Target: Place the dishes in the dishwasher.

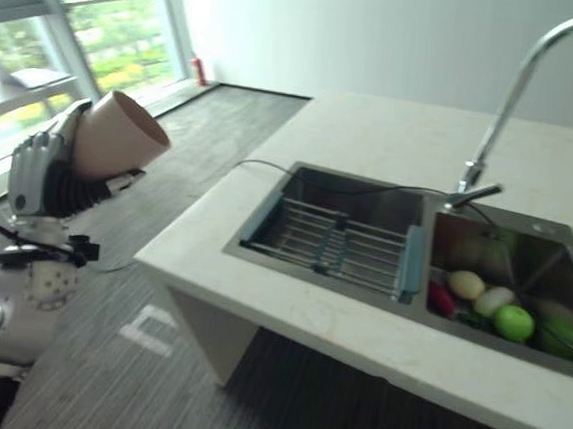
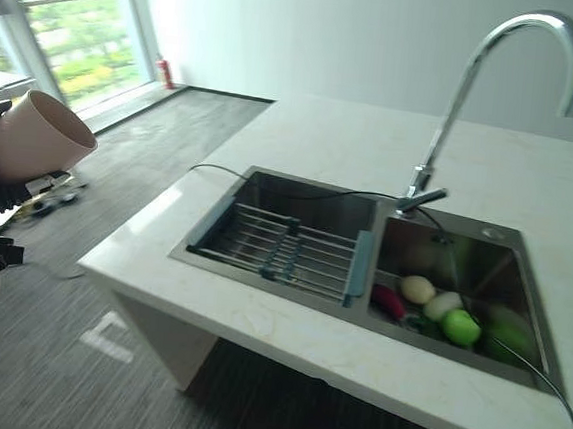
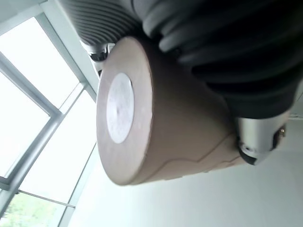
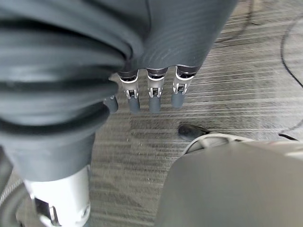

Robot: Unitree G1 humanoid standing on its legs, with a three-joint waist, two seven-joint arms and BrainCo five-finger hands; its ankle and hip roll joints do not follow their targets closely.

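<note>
Left hand (image 1: 37, 175) up at the far left of the head views, well off the tabletop edge, fingers curled round a pinkish-tan cup (image 1: 118, 137). Cup tilted, open mouth aimed up and toward the sink side, its lower part seated in the hand. In the left wrist view the cup's flat base (image 3: 119, 108) with a pale round patch faces the camera, dark ribbed cover wrapped over the cup's side, one fingertip (image 3: 255, 142) pressed on the wall near the rim end. Cup hangs over the grey striped floor (image 1: 188, 141), clear of everything else.

Right hand (image 4: 151, 90) in its own wrist view: fingers straight, loose, side by side, holding nothing, above the floor.

White tabletop (image 1: 404, 134) to the right of the cup, with a double steel sink (image 1: 419, 251). Left basin holds a wire drain rack (image 1: 334, 244) with blue-grey ends. Right basin holds vegetables and fruit: green apple (image 1: 514, 322), pale roundish pieces, something red. Curved chrome faucet (image 1: 513, 94) behind the sink. Large windows (image 1: 92, 27) beyond the cup.
</note>
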